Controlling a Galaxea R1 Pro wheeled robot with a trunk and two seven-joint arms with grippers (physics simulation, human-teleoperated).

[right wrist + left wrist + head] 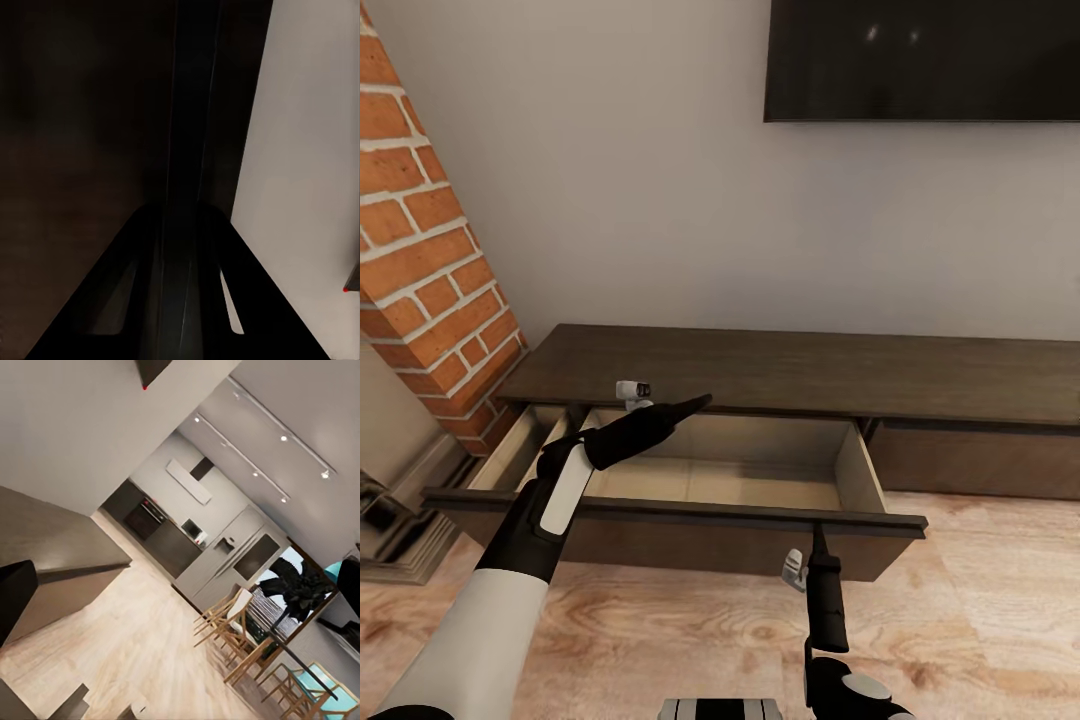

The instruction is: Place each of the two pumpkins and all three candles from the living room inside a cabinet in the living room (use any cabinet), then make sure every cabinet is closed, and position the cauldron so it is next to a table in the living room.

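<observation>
I'm parked facing the long low dark brown wood-grain cabinet (pixel 800 375); its left drawer (pixel 690 510) is pulled out toward me and looks empty inside. The drawer front runs left to right across my view, so closing it means a straight push away from me, toward the wall.

Right gripper (pixel 820 535) is nearer: its tip is at the top edge of the drawer front, right of centre. The right wrist view shows the dark front edge running between the fingers, so I read it as pinching or straddling that lip; can't tell how far it's spread.

Left gripper (pixel 695 403) hangs over the open drawer, pointing along the cabinet, fingers wide open with nothing in them.

No pumpkins or candles visible here.
</observation>
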